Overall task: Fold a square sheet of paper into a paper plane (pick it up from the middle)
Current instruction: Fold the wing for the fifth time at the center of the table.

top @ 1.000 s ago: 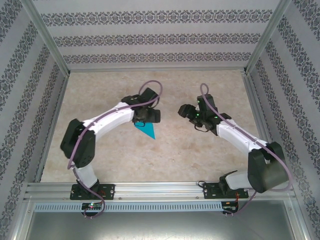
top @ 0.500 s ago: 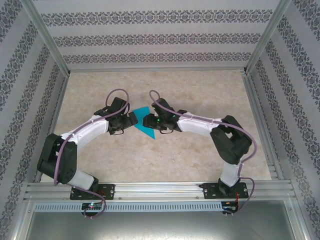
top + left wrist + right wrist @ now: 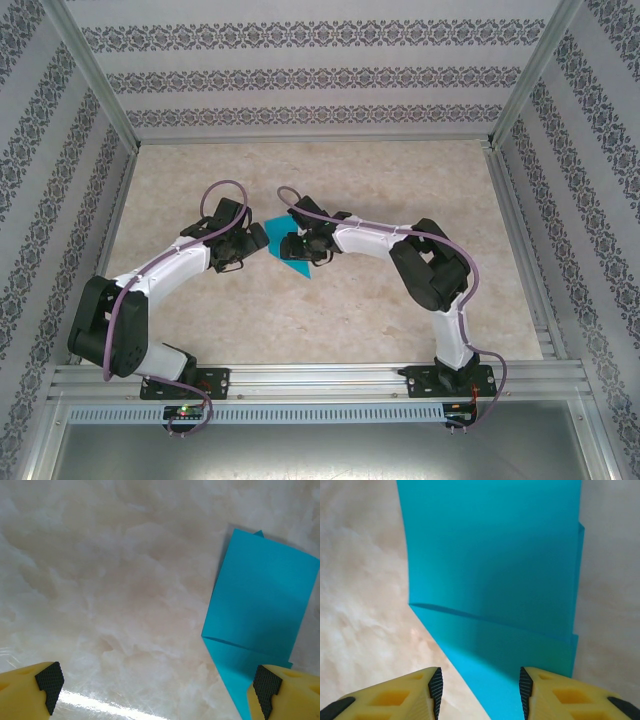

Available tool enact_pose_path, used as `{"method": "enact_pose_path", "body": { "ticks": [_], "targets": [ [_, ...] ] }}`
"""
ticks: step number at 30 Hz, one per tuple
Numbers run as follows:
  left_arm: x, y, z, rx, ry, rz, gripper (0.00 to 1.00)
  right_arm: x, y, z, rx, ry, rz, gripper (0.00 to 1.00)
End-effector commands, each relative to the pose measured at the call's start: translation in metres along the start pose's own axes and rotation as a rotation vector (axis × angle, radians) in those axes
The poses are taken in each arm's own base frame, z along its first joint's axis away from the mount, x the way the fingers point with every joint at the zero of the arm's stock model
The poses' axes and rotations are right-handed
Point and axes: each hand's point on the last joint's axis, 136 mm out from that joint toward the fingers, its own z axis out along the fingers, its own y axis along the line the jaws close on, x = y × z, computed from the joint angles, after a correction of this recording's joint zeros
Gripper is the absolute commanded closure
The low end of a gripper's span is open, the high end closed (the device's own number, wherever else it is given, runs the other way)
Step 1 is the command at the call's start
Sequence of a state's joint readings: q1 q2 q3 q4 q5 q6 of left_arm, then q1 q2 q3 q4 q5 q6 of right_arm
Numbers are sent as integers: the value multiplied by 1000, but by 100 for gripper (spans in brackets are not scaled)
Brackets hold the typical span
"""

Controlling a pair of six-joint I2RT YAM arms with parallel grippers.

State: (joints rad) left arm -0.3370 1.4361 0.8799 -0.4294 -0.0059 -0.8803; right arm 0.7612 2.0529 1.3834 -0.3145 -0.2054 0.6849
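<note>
The partly folded sheet of paper [image 3: 495,570] is lying flat, midway between the desk's [image 3: 350,300] side edges. It is being overhung by the right gripper [image 3: 480,690], with jaws partly spread. The left gripper [image 3: 157,685] is being held wide apart just beside it.

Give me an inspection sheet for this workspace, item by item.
Surface: beige marbled table top, glossy, no stains seen.
Job's things: teal paper, partly folded, with a flap creased over a pointed lower part; it lies on the table between the two hands.
Clutter: nothing seen.
Hands: left hand wide open, one fingertip at the paper's edge; right hand partly open over the paper, gripping nothing.
Cables: purple cables run along both arms and loop above each wrist, off the paper.
Surroundings: patterned walls on three sides; metal rail at the near edge, carrying the arm bases.
</note>
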Motion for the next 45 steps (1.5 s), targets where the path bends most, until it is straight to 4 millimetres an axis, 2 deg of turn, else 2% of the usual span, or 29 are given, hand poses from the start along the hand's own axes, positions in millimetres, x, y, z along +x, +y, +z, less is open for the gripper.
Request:
{"method": "enact_pose_path", "body": {
  "ticks": [1,7,9,12,15,18,20,23,31,45],
  "targets": [
    [-7,-4,2,21,-8,-23,0,23,-22,8,46,98,-86,54],
    [-1,-13,2,63,28,11,0,59,-50,-1,65,200,-240,53],
    [1,-17,2,92,39,17,0,64,-55,-8,47,202,-263,53],
    [6,-24,1,147,53,16,0,53,-45,-23,-19,147,-247,53],
    [12,-31,3,199,77,12,0,27,-27,-43,-69,27,-188,52],
    [17,-38,3,249,95,4,0,7,-22,-57,-99,-95,-44,54],
    [20,-42,3,284,107,0,0,6,-19,-51,-161,-106,84,60],
    [26,-43,6,302,128,-16,0,5,-21,-41,-175,-110,157,64],
    [34,-49,9,339,172,-30,0,-2,-40,-32,-125,-103,192,64],
    [55,-68,13,397,285,-72,0,15,-67,-16,-58,-51,217,66]
  ]
}}
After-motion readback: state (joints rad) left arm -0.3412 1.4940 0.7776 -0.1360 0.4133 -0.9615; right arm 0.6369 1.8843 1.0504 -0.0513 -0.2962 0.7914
